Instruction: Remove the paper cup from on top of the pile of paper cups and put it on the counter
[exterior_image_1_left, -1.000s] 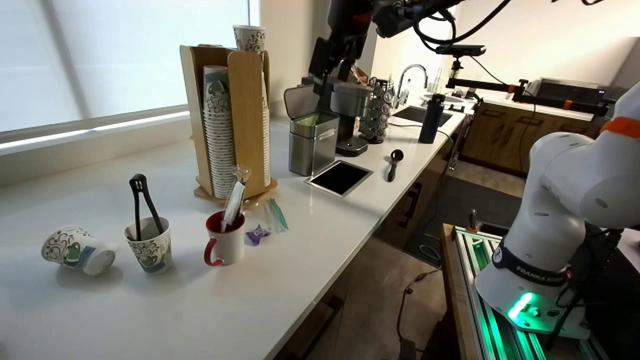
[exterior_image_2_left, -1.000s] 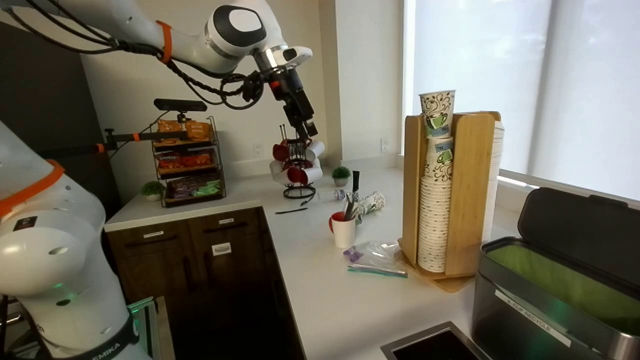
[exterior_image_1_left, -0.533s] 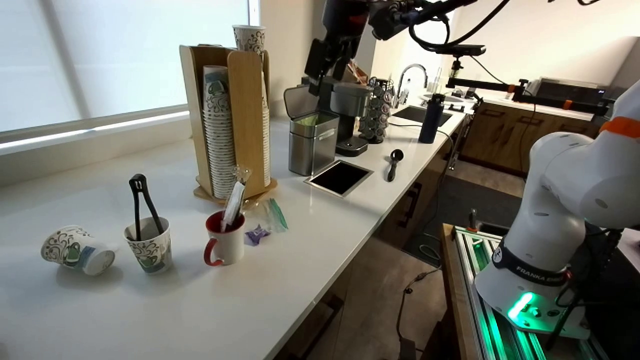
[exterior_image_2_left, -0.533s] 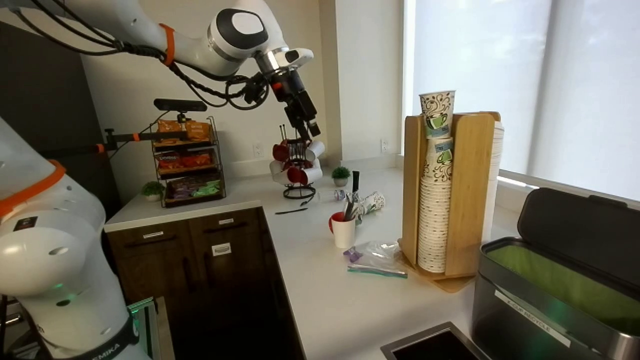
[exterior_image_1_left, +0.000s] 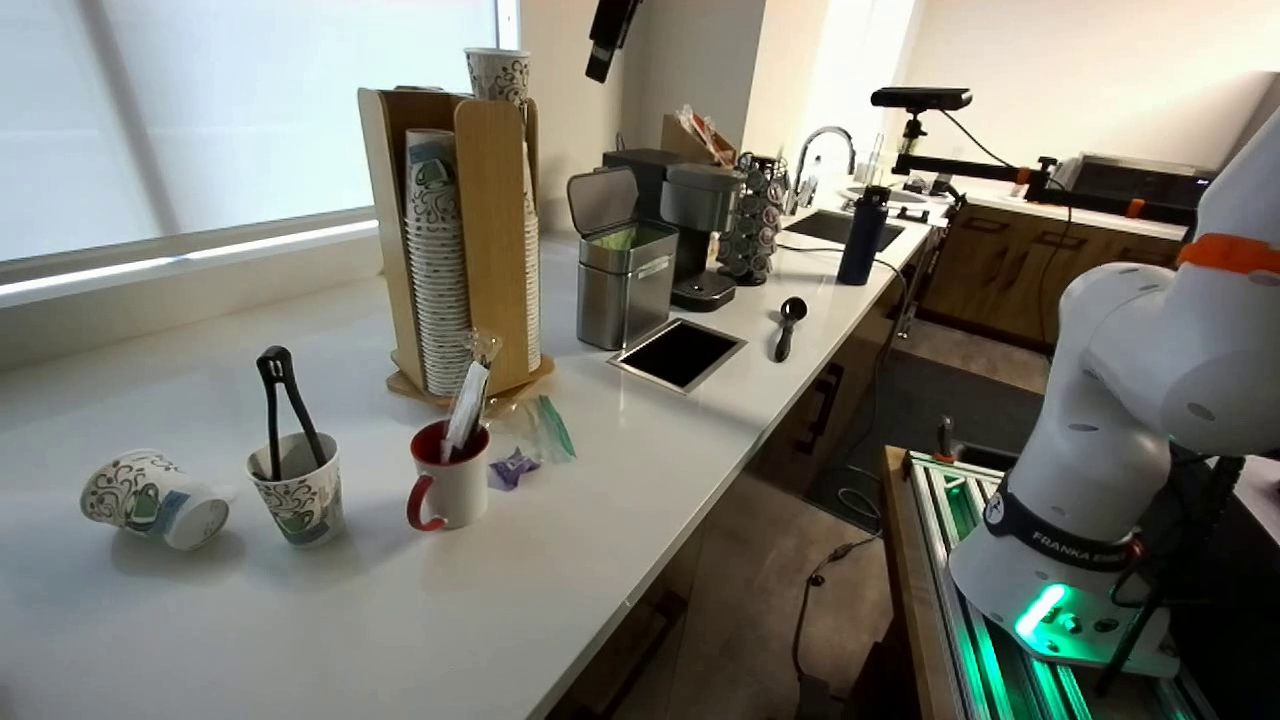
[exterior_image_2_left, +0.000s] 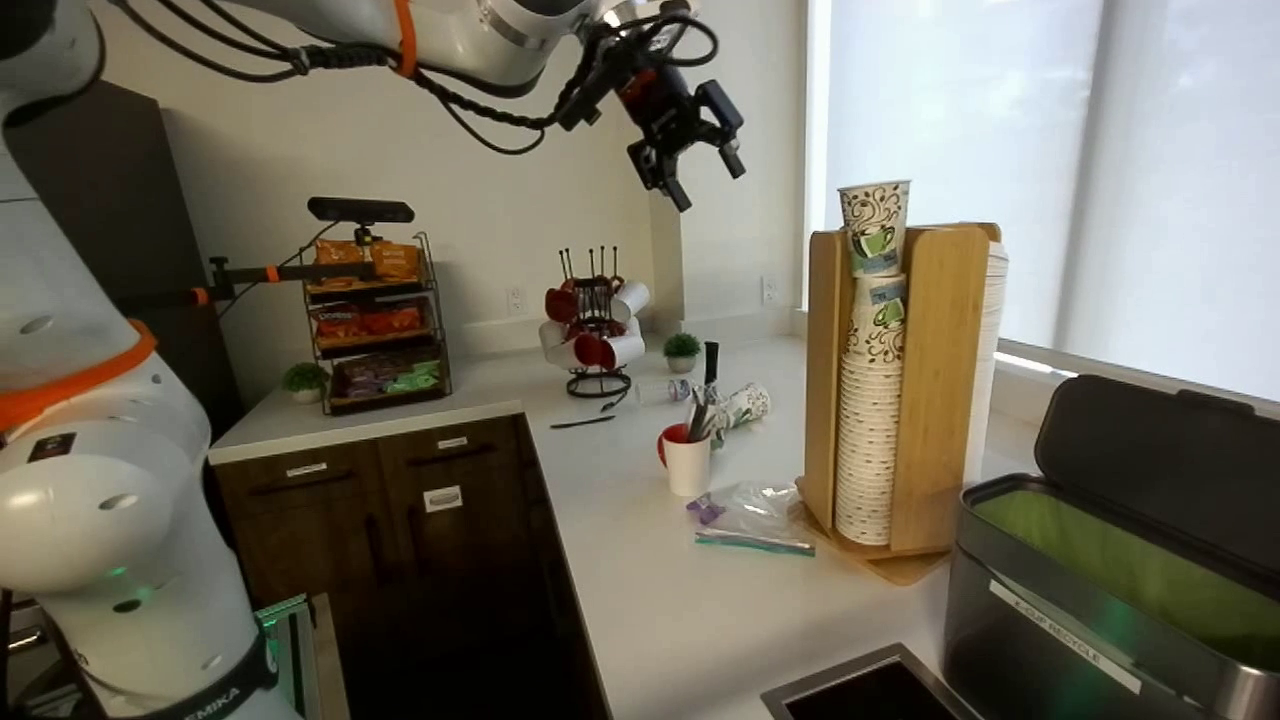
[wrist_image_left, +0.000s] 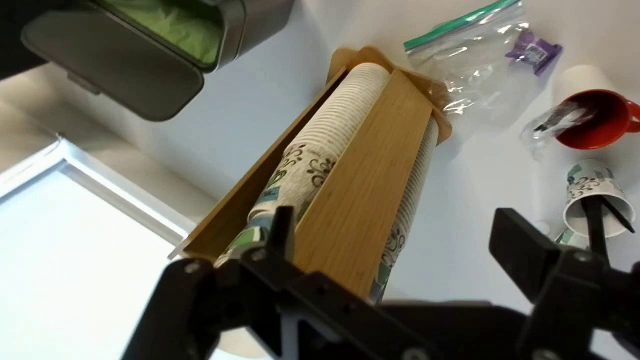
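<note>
The paper cup (exterior_image_2_left: 872, 226) stands upright on top of the pile of paper cups (exterior_image_2_left: 868, 440) in the wooden frame. It is cream-white with a green cup print, and also shows in an exterior view (exterior_image_1_left: 497, 74). In the wrist view, the paper cup (wrist_image_left: 252, 231) is partly hidden by a finger, and the pile (wrist_image_left: 340, 110) runs down behind it. My gripper (exterior_image_2_left: 710, 187) is open and empty, up and to the side of the paper cup, apart from it. Its two fingers are spread wide in the wrist view (wrist_image_left: 392, 225). The white counter (exterior_image_1_left: 590, 520) lies below.
A patterned cup lies on its side (exterior_image_1_left: 150, 500). Beside it stand a cup with black tongs (exterior_image_1_left: 300, 500) and a red-and-white mug (exterior_image_1_left: 462, 490). A plastic bag (exterior_image_2_left: 755, 515) lies by the frame. An open metal bin (exterior_image_2_left: 1100, 600) stands next to a square counter opening (exterior_image_1_left: 678, 357).
My gripper has moved up and towards the cup pile and has turned, so both fingers now show. In an exterior view it has risen mostly out of frame. The cups have not moved.
</note>
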